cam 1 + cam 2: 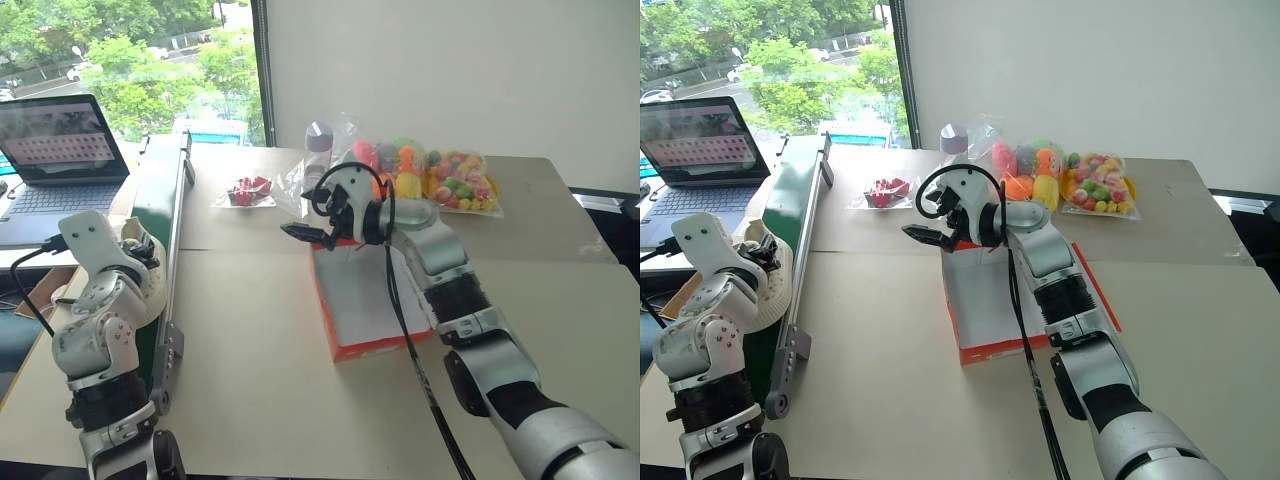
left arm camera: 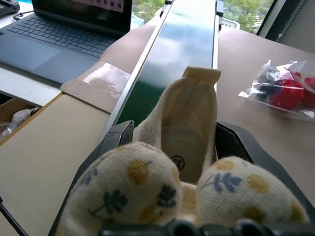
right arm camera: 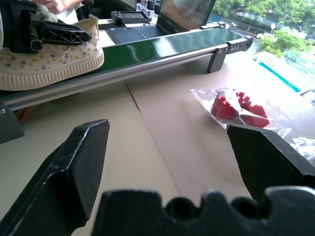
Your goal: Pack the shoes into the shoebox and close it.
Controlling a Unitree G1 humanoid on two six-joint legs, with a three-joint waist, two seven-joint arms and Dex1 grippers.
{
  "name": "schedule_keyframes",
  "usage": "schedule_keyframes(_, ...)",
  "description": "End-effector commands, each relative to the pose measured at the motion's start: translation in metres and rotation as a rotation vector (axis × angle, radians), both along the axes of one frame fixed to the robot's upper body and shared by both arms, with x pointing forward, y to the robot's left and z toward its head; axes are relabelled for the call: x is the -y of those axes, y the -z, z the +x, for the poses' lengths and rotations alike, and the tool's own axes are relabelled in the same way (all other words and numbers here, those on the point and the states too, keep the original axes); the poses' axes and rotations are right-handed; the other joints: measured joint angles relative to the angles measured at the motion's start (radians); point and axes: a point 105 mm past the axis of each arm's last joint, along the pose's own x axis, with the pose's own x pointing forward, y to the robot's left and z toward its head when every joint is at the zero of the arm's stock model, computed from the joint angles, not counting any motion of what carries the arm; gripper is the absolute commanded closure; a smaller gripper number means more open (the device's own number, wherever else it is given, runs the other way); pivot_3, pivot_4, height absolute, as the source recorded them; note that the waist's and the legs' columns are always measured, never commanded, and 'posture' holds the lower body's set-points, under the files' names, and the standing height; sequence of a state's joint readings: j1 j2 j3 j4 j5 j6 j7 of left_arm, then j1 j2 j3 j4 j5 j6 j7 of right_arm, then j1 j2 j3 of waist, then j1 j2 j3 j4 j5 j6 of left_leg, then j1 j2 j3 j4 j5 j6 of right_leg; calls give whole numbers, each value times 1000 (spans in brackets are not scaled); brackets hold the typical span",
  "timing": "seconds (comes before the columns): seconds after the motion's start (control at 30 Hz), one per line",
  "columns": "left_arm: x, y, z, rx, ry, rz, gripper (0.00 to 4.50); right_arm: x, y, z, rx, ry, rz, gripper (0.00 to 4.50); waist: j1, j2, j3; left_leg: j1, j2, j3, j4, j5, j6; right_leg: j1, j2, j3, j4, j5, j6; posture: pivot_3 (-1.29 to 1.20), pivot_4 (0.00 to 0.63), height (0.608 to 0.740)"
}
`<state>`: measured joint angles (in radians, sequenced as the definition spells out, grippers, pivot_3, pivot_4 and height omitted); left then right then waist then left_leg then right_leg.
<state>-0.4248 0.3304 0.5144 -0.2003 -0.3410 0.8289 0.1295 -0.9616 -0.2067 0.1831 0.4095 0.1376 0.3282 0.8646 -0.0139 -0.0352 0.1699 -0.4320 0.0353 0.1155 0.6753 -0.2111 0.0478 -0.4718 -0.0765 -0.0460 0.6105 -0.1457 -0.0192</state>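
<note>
Tan table [image 1: 260, 380]; left gripper [image 2: 172, 162] clenched on shoe [image 2: 189, 128] over green tray [image 2: 187, 44]; right gripper [image 3: 167, 147] spread above shoebox [image 1: 365, 300]; wide grip across it, shoe may slip.

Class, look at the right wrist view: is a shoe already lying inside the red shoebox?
No. The shoe sits on the green conveyor, clamped by the left gripper, nowhere near the shoebox.

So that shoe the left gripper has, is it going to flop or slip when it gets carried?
The shoe is printed fabric, so the upper probably gives under the shut left gripper. Its thick pale sole looks firmer, so it likely keeps its shape. Cloth should grip rather than slide, and it seems light.
</note>
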Motion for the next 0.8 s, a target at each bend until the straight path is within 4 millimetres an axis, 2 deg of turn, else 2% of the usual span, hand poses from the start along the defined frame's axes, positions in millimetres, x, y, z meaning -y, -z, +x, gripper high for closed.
schedule_keyframes(0.03,8,-44,3,141,31,90,2327,1,-15,-2,66,-2,18,0,0,0,0,0,0,0,0,0,0,0,0,0,0,0,0,0,150,740)
schedule_keyframes(0.1,18,-63,7,212,69,106,2327,2,-18,-1,66,4,34,0,0,0,0,0,0,0,0,0,0,0,0,0,0,0,0,0,150,740)
schedule_keyframes(0.2,56,-105,14,387,234,98,2327,8,-43,5,29,48,194,0,3,-3,2,0,0,0,0,0,-1,0,0,-1,0,0,0,0,150,740)
schedule_keyframes(0.3,77,-122,13,459,326,93,2327,14,-56,10,-14,79,295,0,2,-4,2,-2,-1,-1,1,1,-1,0,-1,-2,0,1,1,0,150,740)
schedule_keyframes(0.37,122,-149,10,574,514,54,2327,34,-91,21,-175,122,586,0,2,-4,2,-2,-1,-1,1,1,0,0,-1,-1,-1,1,1,0,150,740)
schedule_keyframes(0.43,151,-165,5,637,638,29,2327,45,-106,26,-297,130,741,0,6,-5,4,-3,-1,-1,1,2,1,0,-1,-1,-1,1,1,0,150,740)
schedule_keyframes(0.63,195,-175,-3,678,828,-25,2327,59,-116,28,-506,104,937,0,-4,-5,4,-4,-1,-2,0,5,11,0,1,-1,-2,1,1,0,150,740)
schedule_keyframes(0.8,207,-176,-3,685,884,-46,2327,57,-118,20,-559,59,963,0,-12,-5,4,-4,-1,-2,0,6,12,-1,2,0,-1,1,2,0,150,740)
